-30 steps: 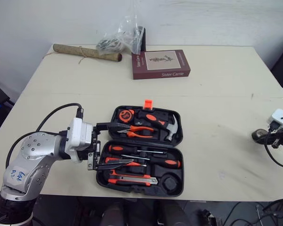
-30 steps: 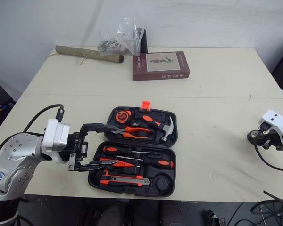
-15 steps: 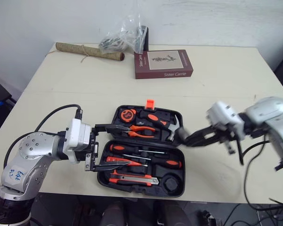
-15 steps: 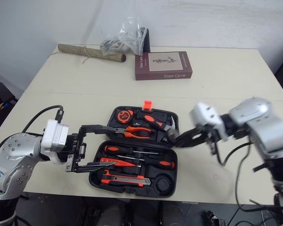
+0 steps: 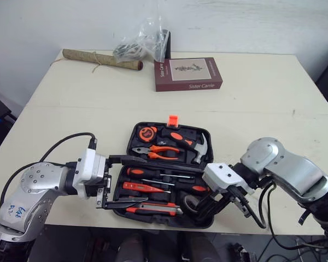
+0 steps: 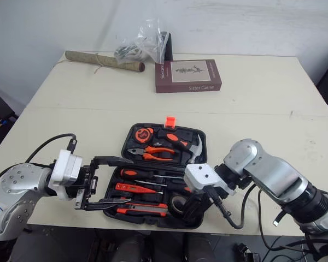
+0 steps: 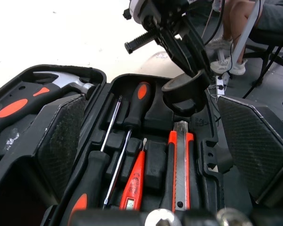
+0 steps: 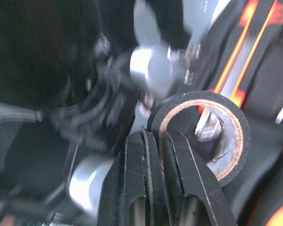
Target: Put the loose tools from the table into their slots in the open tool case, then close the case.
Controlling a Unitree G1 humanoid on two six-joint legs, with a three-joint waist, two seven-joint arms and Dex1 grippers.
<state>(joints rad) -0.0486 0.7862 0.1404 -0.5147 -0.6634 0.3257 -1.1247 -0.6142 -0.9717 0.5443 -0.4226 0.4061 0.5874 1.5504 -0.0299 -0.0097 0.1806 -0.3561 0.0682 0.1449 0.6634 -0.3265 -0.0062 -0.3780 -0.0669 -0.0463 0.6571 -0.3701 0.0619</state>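
While right tool [image 8: 153, 141] pinches tape roll [image 7: 185, 90], left tool [image 6: 126, 181] straddles case [image 6: 202, 143] edge.

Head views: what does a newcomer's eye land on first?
The open tool case, packed with orange-and-black tools, at the table's near edge. The right tool pinches a black tape roll at the case's near right corner; the left tool gapes open across its left end.

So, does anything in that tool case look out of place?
Yes: the tape roll stands tilted above its round slot in the case, its wall pinched by the right gripper. The other tools lie flat in their slots.
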